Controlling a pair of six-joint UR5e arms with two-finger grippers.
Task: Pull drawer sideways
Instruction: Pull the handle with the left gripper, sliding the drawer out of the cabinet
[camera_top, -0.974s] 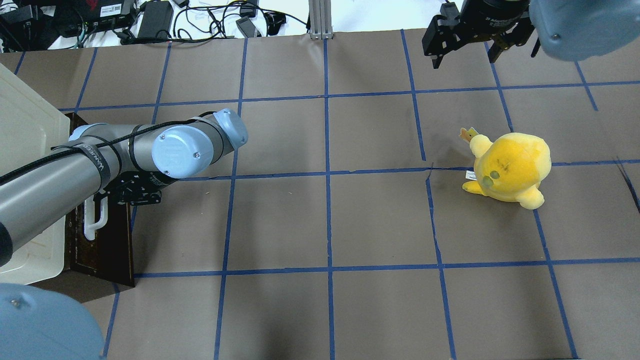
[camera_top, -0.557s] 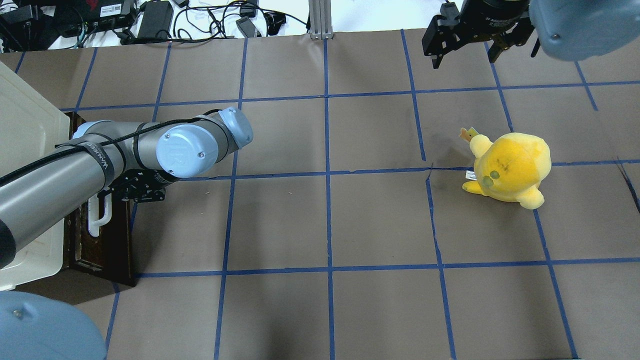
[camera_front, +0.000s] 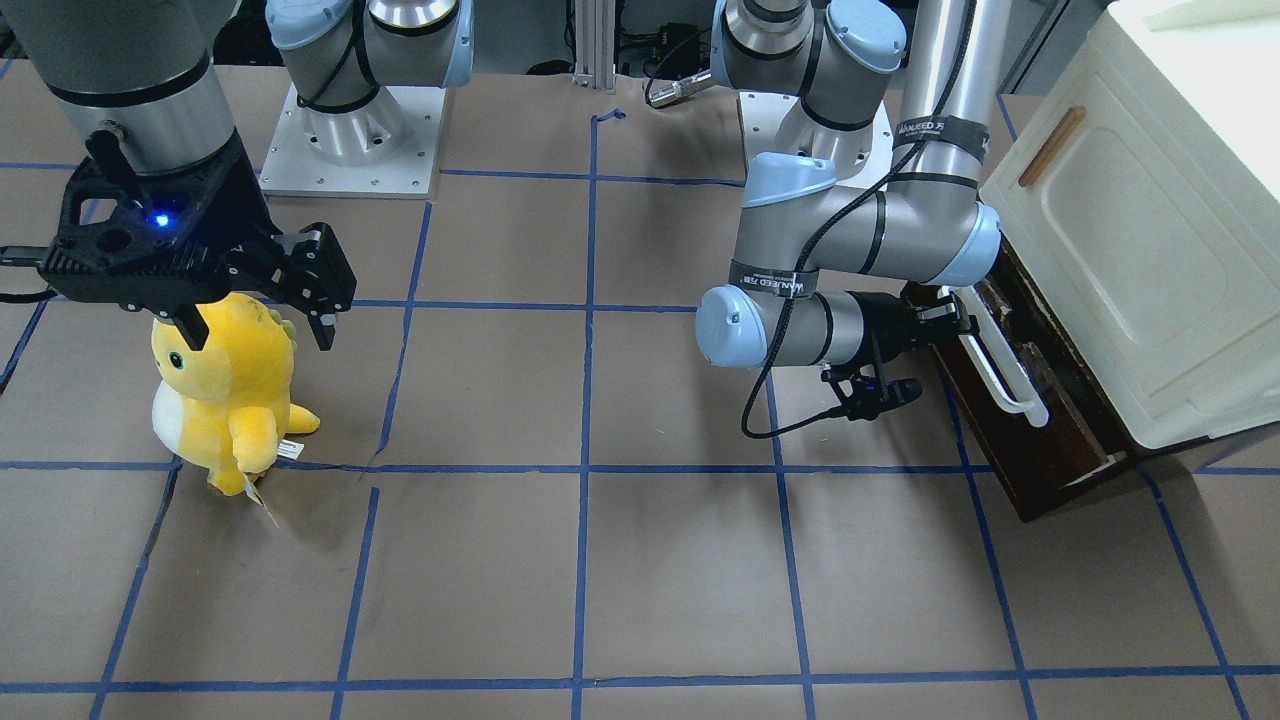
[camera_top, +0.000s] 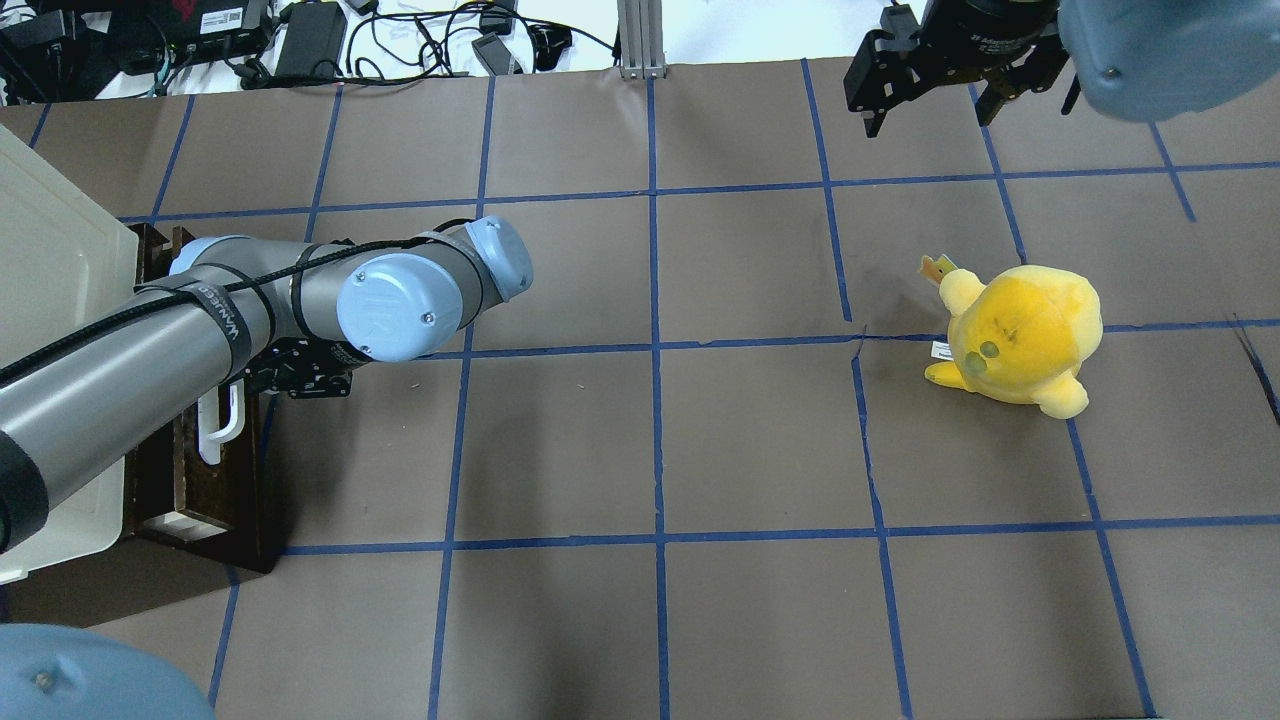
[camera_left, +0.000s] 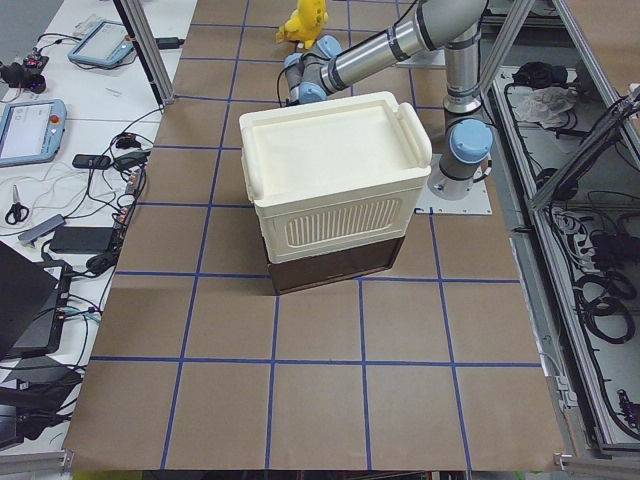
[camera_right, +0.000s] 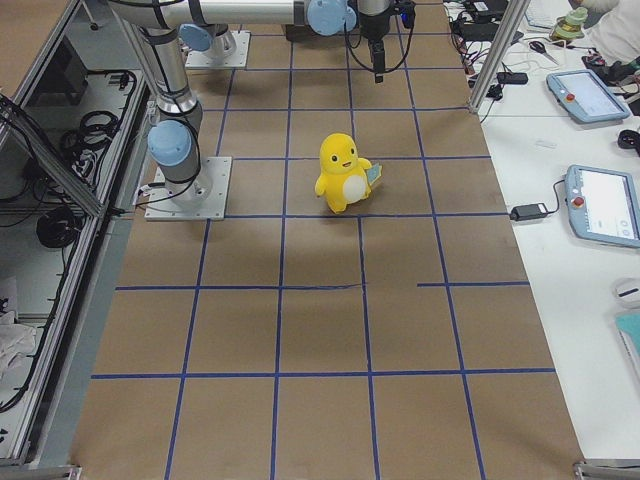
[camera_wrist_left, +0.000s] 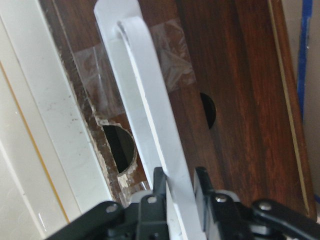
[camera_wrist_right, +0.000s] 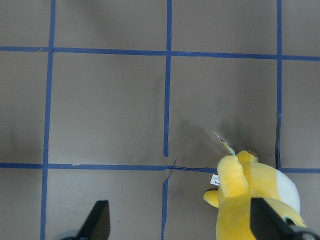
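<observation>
Table (camera_top: 760, 440): brown, blue grid. Cabinet (camera_front: 1150, 230): cream, at the robot's left end. Drawer (camera_front: 1030, 445): beneath the cabinet, standing partly out toward the table's middle. Plush (camera_top: 1020, 335): yellow, upright, right half. Right end effector (camera_top: 926, 118): spread wide, empty, near the plush. Left end effector (camera_wrist_left: 178, 180): clamped on the drawer's white handle (camera_front: 1000, 365).

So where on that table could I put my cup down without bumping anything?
The widest bare stretch is the middle of the table, between the left arm and the yellow plush toy. It is crowded at the cream cabinet, where the left hand grips the drawer by its white handle, and tight right around the toy.
</observation>
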